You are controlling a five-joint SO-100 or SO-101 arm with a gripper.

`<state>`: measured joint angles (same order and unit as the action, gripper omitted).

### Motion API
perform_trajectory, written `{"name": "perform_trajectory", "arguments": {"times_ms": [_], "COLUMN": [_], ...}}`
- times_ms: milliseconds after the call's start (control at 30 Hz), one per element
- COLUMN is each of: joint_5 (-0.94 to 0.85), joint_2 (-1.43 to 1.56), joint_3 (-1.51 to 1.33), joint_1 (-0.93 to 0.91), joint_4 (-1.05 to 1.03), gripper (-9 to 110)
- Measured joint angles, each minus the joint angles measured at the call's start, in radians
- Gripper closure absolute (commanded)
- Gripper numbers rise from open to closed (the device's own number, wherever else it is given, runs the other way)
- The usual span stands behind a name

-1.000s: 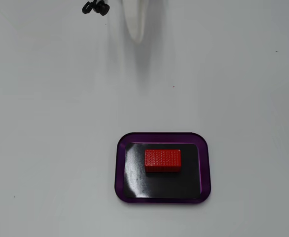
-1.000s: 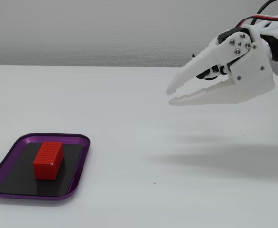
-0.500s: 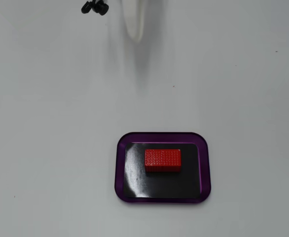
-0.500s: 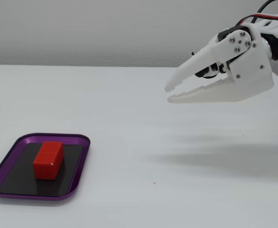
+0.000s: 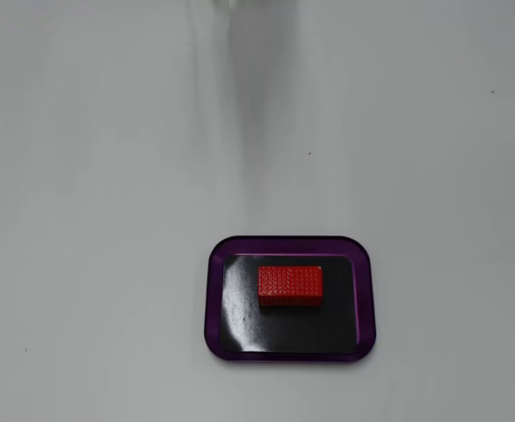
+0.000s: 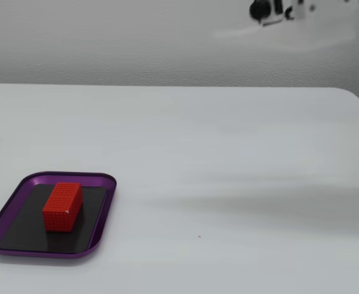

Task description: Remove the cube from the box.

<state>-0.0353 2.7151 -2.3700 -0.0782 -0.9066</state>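
Gripper is outside both of my fixed views. Red studded cube (image 5: 290, 286) lies flat inside the purple-rimmed box (image 5: 215, 299), on a white table (image 5: 90, 176).

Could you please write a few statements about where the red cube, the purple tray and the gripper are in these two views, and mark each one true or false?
1. The cube lies inside the box. True.
2. The gripper is closed around the cube. False: no gripper appears in either fixed view, and nothing touches the cube.
3. The cube rests on the box's black bottom, clear of the purple rim on all sides. True.
4. The cube is green and round. False: it is a red, studded rectangular block.
5. A second cube lies on the table outside the box. False: only one cube is seen, and it is in the box.
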Motion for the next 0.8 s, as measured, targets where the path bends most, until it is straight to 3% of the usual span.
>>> {"name": "perform_trajectory", "arguments": {"times_ms": [133,400,633,800], "joint_5": [0.0,0.0,0.0,0.0], "joint_2": [-0.38,-1.052,-1.471,-1.69], "joint_3": [0.209,0.838,1.353,1.571], "joint_1": [0.041,0.054,0.052,0.055], "joint_4": [-0.029,-0.328,-0.506,-0.545], "gripper": [89,76,76,76]}}
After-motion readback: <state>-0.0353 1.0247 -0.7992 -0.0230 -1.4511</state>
